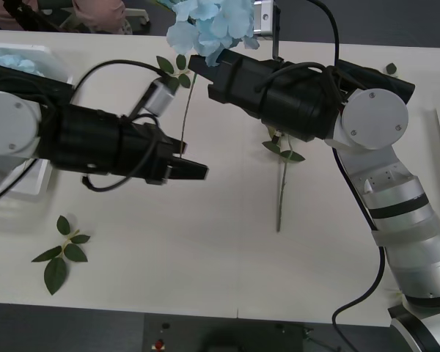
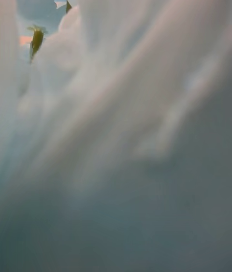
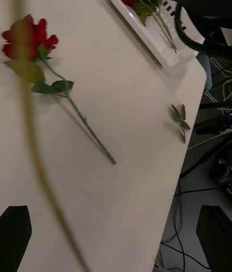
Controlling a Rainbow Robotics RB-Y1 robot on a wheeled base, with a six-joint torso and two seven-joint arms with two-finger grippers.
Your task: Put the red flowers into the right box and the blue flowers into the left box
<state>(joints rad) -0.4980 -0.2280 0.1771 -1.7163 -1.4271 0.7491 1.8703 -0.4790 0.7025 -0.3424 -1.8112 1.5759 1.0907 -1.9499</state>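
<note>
The right gripper (image 1: 199,67) reaches across toward the far edge of the tabletop (image 1: 227,271), and a blue flower (image 1: 205,26) sits right at its tip, the pale head puffed out beyond it; the fingers are closed on its stem, and the petals press right up against its wrist camera. A thin stem (image 1: 186,110) trails from under that head toward the middle of the tabletop. The left gripper (image 1: 196,171) hangs over the middle, its black fingers (image 3: 14,228) spread wide and empty. A red flower (image 3: 26,37) lies flat on the tabletop, its stem running toward the near edge and its head tucked beneath the right arm. The left box (image 1: 37,62) sits at the left edge with blue petals already in it; the right box (image 3: 145,33) lies at the right edge and holds a red flower. These flowers look light and floppy, and I would judge the petals crush easily, so the stem just under the head seems the safer hold. The near half of the tabletop is open, apart from the end of the red flower's stem, a leaf sprig (image 1: 61,253) near the left front corner and another near the front edge under the right arm.
</note>
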